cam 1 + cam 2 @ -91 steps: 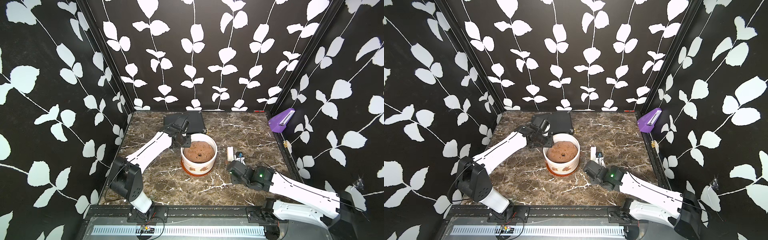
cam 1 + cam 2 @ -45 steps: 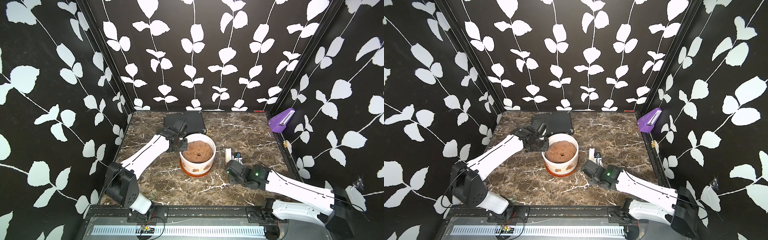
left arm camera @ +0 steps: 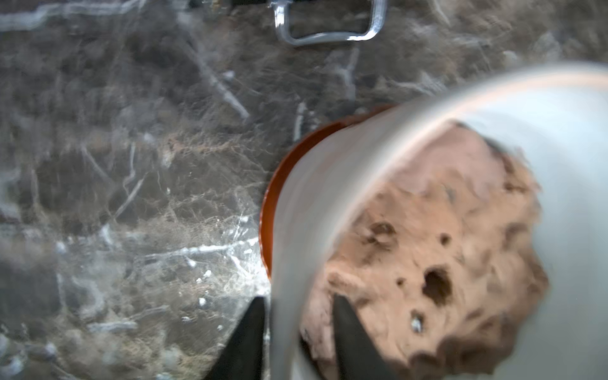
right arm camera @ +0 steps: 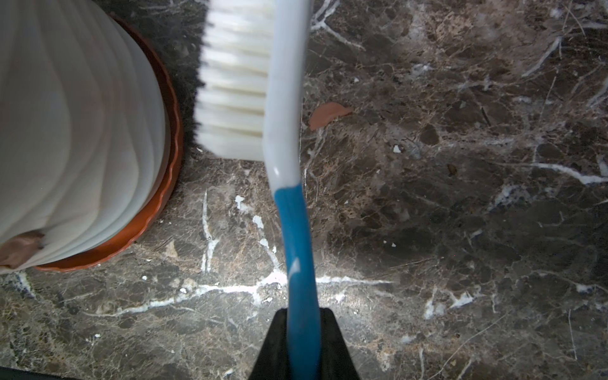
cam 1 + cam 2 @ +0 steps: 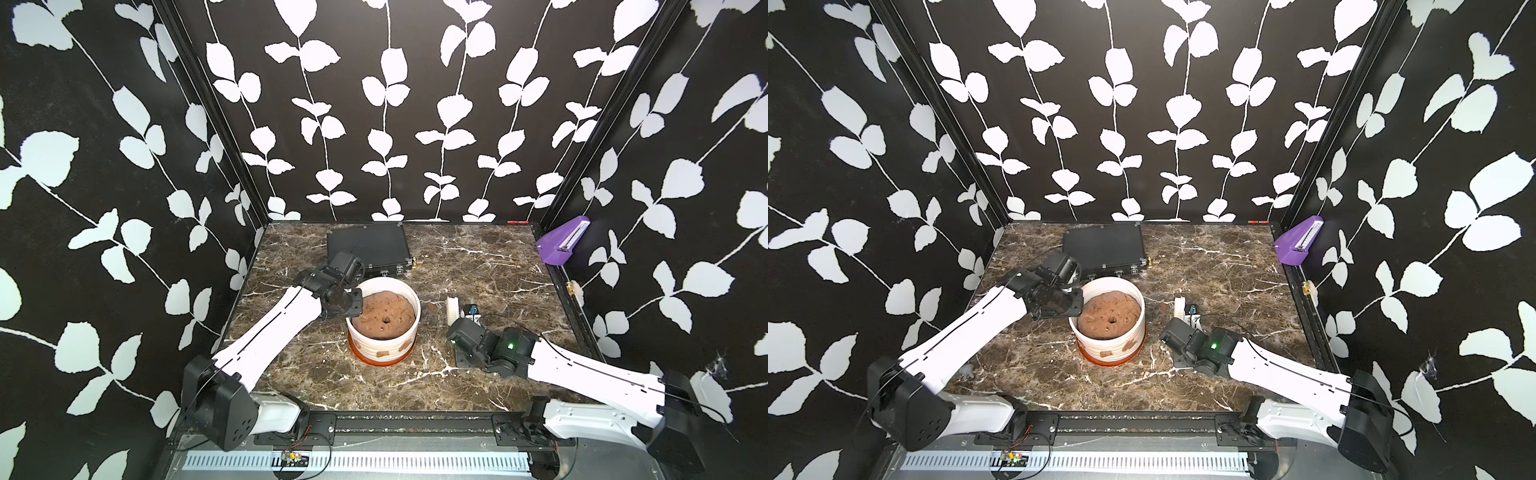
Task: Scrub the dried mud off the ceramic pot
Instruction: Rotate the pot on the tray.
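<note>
The white ribbed ceramic pot stands mid-table on its orange-brown saucer, a lumpy brown mound inside. Dried mud blotches stick to its near wall; another blotch shows in the right wrist view. A loose flake lies on the table. My left gripper is open astride the pot's left rim, one finger outside, one inside. My right gripper is shut on a brush's blue handle; its white bristles point at the pot wall, a small gap apart.
A flat black case lies behind the pot near the back wall; its metal handle shows in the left wrist view. A purple holder is fixed to the right wall. Both arms reach in from the front rail.
My left gripper closed on the rim and pulled the pot along, and now it has opened with its jaws over the pot's left rim. The pot has shifted slightly left and nearer. The brush stays beside it.
</note>
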You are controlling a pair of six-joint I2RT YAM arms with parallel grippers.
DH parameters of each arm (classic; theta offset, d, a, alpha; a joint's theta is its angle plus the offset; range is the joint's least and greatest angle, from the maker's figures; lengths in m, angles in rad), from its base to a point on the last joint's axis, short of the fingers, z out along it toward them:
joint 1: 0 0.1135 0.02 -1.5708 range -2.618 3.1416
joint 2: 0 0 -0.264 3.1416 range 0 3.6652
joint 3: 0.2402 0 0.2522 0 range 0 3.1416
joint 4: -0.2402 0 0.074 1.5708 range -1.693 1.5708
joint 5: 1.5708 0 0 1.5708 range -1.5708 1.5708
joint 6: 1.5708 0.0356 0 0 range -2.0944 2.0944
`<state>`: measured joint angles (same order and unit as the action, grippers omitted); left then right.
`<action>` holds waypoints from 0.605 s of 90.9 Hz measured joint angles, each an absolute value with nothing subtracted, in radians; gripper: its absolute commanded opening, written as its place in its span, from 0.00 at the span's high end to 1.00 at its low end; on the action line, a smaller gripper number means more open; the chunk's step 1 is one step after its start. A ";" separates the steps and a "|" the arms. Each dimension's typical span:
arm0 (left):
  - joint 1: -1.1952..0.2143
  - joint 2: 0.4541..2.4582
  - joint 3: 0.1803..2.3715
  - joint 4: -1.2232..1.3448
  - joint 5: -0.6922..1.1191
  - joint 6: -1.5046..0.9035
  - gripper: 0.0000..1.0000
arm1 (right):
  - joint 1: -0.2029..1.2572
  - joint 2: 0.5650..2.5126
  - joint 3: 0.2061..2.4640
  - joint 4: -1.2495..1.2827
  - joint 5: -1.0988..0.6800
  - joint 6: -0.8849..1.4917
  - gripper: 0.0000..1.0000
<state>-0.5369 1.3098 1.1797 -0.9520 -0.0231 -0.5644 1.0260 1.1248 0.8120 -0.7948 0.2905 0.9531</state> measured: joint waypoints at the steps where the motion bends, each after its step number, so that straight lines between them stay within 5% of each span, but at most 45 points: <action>1: -0.537 1.307 1.182 -0.952 -0.024 -0.564 0.51 | 1.026 1.126 0.813 -0.795 0.290 0.953 1.00; 55: -0.530 1.517 1.368 -0.905 -0.069 -0.445 0.61 | 1.030 1.135 0.830 -0.795 0.276 0.949 1.00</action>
